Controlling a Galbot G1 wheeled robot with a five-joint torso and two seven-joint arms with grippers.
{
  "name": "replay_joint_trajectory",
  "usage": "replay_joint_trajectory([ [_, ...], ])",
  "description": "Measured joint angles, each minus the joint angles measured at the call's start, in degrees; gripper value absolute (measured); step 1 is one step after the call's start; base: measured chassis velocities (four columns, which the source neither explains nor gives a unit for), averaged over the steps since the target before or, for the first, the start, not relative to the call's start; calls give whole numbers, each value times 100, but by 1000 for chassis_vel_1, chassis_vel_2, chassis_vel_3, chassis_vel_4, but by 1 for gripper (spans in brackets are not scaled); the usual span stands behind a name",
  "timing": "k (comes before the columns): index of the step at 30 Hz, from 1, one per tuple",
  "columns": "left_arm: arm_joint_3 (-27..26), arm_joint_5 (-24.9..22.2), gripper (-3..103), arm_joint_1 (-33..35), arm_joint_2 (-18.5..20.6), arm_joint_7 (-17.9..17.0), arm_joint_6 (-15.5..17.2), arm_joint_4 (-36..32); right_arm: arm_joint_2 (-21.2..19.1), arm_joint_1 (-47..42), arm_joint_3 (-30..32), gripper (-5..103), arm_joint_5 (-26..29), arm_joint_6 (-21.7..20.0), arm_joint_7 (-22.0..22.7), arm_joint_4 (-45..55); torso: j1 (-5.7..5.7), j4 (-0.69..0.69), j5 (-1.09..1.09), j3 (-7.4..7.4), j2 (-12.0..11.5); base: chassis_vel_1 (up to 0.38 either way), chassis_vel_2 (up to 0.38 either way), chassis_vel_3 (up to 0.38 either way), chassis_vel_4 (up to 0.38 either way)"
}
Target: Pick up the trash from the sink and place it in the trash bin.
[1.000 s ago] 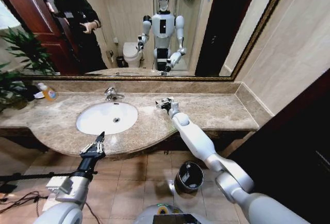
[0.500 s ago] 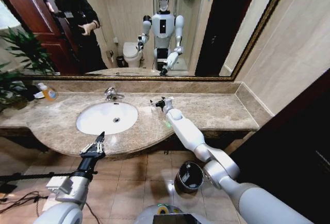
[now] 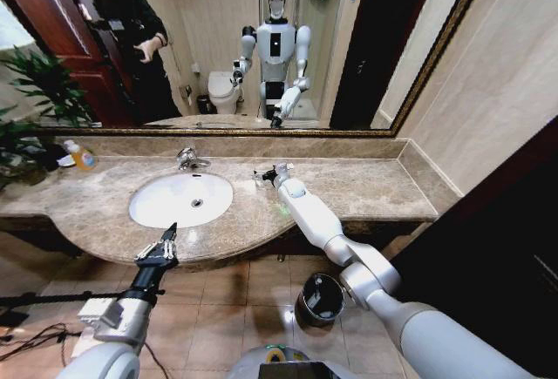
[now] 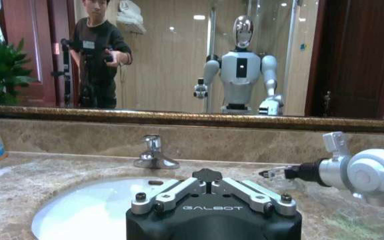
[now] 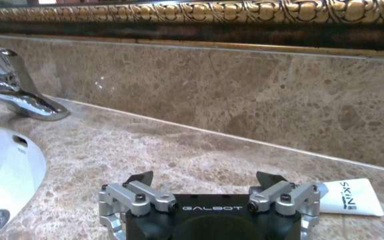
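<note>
The white oval sink point(image 3: 181, 199) is set in a beige marble countertop point(image 3: 366, 189), with a chrome faucet point(image 3: 190, 159) behind it. My right gripper point(image 3: 262, 175) hovers low over the counter just right of the faucet, open with nothing between its fingers point(image 5: 138, 179). In the right wrist view a white tube of trash point(image 5: 349, 198), printed SKIN, lies flat on the counter beside the right gripper point(image 5: 204, 180). My left gripper point(image 3: 162, 242) hangs shut high above the counter's front edge, in front of the sink. The dark trash bin point(image 3: 320, 299) stands on the floor tiles under the right arm.
An orange-liquid soap bottle point(image 3: 81, 155) stands at the counter's back left beside a green plant point(image 3: 30, 109). A gold-framed mirror point(image 3: 261, 48) covers the wall behind. The left wrist view looks over the basin point(image 4: 98, 210) at the faucet point(image 4: 153, 155) and the right gripper point(image 4: 277, 173).
My right arm has swung left along the counter, bringing its gripper closer to the faucet and the sink's rim. The left arm has stayed still.
</note>
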Motion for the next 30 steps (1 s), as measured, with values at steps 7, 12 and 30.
replay_joint_trajectory([
  [7, 0, 0, 0, 0, 0, 0, 0, 0, -571, -468, -349, 100, 313, -1038, 474, 1382, 0, 0, 0, -1, 0, 0, 0, 0, 0],
  [12, 0, 0, 0, 0, 0, 0, 0, 0, -1031, -925, -454, 100, 526, -1349, 1072, 2344, 0, 0, 2, 0, 0, 0, 0, 0, 0],
  [30, 0, 0, 0, 0, 0, 0, 0, 0, -800, -587, -531, 100, 389, -4, 75, 1673, 0, 1, -1, 0, 0, 0, 0, 0, 0],
])
